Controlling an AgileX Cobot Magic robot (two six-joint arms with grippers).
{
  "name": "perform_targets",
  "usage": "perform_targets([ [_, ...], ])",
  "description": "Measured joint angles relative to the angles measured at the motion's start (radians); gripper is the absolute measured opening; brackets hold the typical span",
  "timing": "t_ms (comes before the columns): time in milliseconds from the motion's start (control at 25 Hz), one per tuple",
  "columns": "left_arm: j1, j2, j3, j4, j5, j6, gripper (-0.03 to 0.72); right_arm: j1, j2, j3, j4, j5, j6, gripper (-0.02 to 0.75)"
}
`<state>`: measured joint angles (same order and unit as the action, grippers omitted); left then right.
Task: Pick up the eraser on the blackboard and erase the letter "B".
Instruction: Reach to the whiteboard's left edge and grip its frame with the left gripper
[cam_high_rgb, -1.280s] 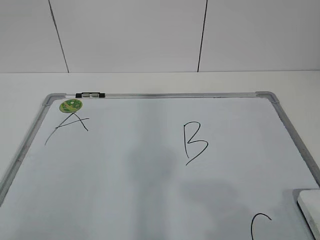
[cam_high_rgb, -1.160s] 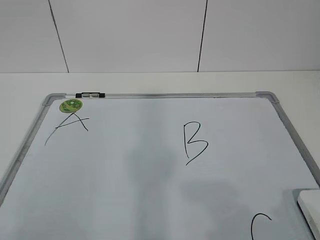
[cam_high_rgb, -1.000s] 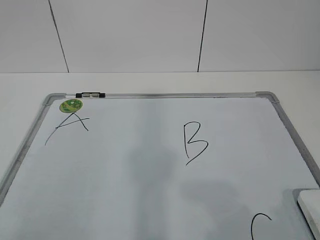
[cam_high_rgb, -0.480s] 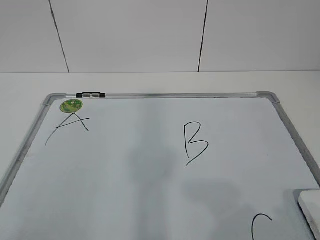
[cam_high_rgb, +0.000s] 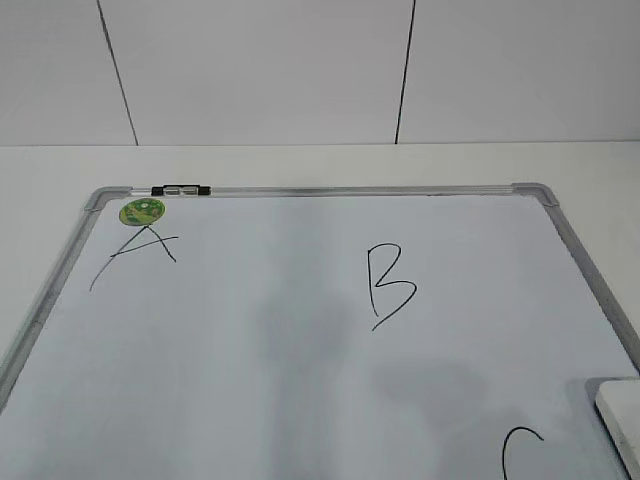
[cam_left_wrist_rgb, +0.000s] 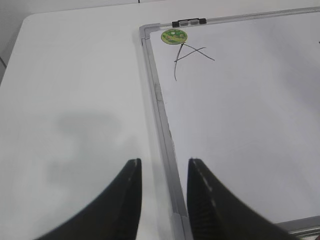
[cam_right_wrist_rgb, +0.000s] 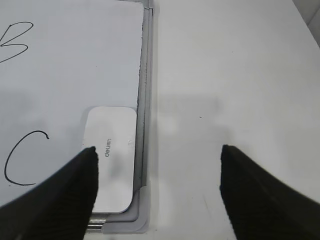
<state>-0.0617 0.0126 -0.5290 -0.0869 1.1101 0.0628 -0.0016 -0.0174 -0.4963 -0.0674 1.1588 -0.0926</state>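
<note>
So the eraser (cam_right_wrist_rgb: 111, 159) lies untouched in the near right corner of the blackboard (cam_right_wrist_rgb: 145, 75), just beside the "C" (cam_right_wrist_rgb: 22, 157), with the letter "B" (cam_high_rgb: 390, 285) unwiped further up the board. The right gripper (cam_right_wrist_rgb: 157, 187) hangs spread wide and empty, offset outward past the board's right frame; the left gripper (cam_left_wrist_rgb: 164, 200) hovers narrowly parted over the left frame. Pickup has not begun, and the next move likely calls for shifting inward over the eraser, descending, and closing across its short sides.

Your left gripper (cam_left_wrist_rgb: 164, 167) hangs with its dark fingers (cam_left_wrist_rgb: 131, 200) slightly parted, straddling the grey left frame of the blackboard (cam_left_wrist_rgb: 160, 107) below. Ahead and a little right sit the scrawled "A" (cam_left_wrist_rgb: 192, 54), a green round sticker (cam_left_wrist_rgb: 174, 36) and a black clip (cam_left_wrist_rgb: 189, 22).
</note>
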Motion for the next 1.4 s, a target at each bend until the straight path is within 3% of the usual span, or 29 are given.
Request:
perform_targets([
  [720, 0.000, 0.025, 0.000, -0.006, 0.000, 0.000, 0.238, 0.000, 0.000, 0.000, 0.016, 0.000, -0.002, 0.585],
  [1120, 0.000, 0.208, -0.002, -0.015, 0.003, 0.000, 0.238, 0.000, 0.120, -0.012, 0.028, 0.021, -0.002, 0.584],
  [1400, 0.000, 0.388, -0.111, 0.018, 0.095, -0.019, 0.238, 0.000, 0.220, -0.091, 0.040, 0.104, 0.029, 0.585],
])
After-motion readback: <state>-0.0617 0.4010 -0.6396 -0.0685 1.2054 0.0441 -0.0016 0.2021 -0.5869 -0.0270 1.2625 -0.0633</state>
